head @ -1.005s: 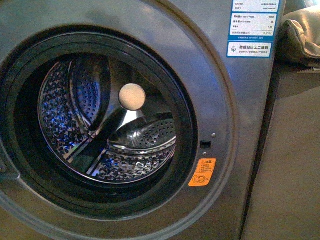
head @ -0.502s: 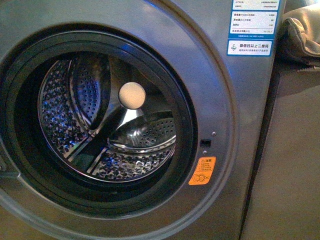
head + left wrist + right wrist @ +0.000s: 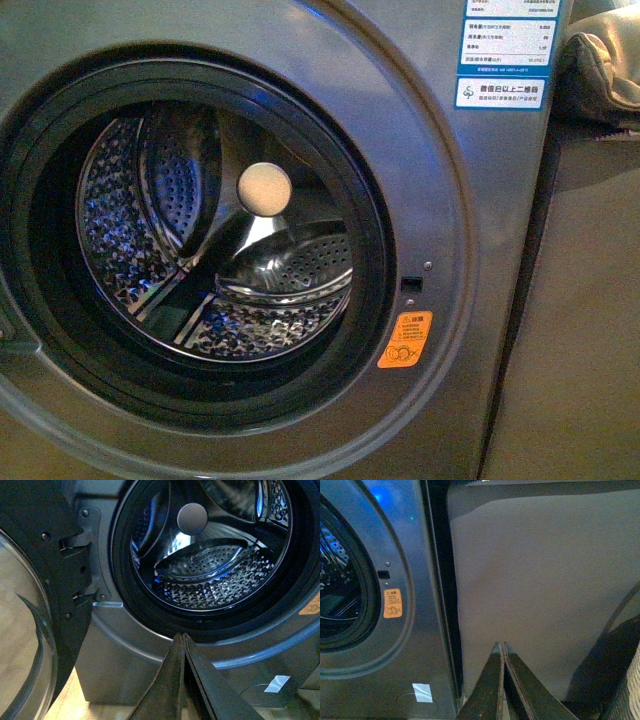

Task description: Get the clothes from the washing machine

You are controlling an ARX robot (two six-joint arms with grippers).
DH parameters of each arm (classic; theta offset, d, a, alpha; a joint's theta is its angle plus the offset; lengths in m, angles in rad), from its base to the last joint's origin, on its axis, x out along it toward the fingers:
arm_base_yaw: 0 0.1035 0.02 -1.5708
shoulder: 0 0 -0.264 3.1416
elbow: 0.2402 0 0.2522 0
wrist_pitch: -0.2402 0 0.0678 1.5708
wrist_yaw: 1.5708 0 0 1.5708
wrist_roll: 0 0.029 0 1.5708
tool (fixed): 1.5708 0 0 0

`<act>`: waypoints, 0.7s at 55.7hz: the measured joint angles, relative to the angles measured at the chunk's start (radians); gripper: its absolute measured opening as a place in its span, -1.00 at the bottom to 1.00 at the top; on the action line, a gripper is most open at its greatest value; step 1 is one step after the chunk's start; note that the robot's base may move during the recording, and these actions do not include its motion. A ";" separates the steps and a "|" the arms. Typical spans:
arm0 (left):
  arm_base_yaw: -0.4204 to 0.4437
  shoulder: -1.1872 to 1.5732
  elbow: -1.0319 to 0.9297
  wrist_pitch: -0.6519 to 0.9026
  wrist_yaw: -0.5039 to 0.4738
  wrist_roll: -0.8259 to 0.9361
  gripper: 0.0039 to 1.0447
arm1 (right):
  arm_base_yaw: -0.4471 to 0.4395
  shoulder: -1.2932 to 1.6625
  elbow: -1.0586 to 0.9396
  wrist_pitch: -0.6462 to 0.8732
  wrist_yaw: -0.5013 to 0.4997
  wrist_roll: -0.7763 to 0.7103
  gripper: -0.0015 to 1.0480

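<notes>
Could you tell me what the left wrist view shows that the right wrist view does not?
Only the left wrist view shows the open door, its hinges and most of the drum, with no clothes visible inside, plus the left gripper, shut. Only the right wrist view shows the grey panel beside the machine, a woven basket edge and the right gripper, shut. Both show the washing machine and its orange sticker.

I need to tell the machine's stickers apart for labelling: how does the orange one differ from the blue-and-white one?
The orange sticker is small and sits low, right of the porthole; the blue-and-white label is larger and sits at the top right corner. The orange one carries a pictogram; the blue-and-white one carries rows of text. Both lie flat on the washing machine front.
</notes>
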 joint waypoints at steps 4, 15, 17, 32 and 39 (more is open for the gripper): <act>0.000 -0.058 -0.003 -0.076 -0.001 0.000 -0.94 | 0.000 0.000 0.000 0.000 0.000 0.000 -0.95; 0.000 -0.174 -0.033 -0.140 0.000 0.000 -0.94 | 0.000 0.000 0.000 0.000 0.000 0.000 -0.95; 0.000 -0.186 -0.040 -0.142 0.001 0.001 -0.94 | 0.000 0.000 0.000 0.000 0.000 0.000 -0.95; 0.000 -0.192 -0.041 -0.142 0.000 0.000 -0.94 | 0.000 0.000 0.000 0.000 -0.001 -0.001 -0.85; 0.000 -0.192 -0.041 -0.142 0.000 0.000 -0.63 | 0.000 0.000 0.000 0.000 0.000 -0.001 -0.45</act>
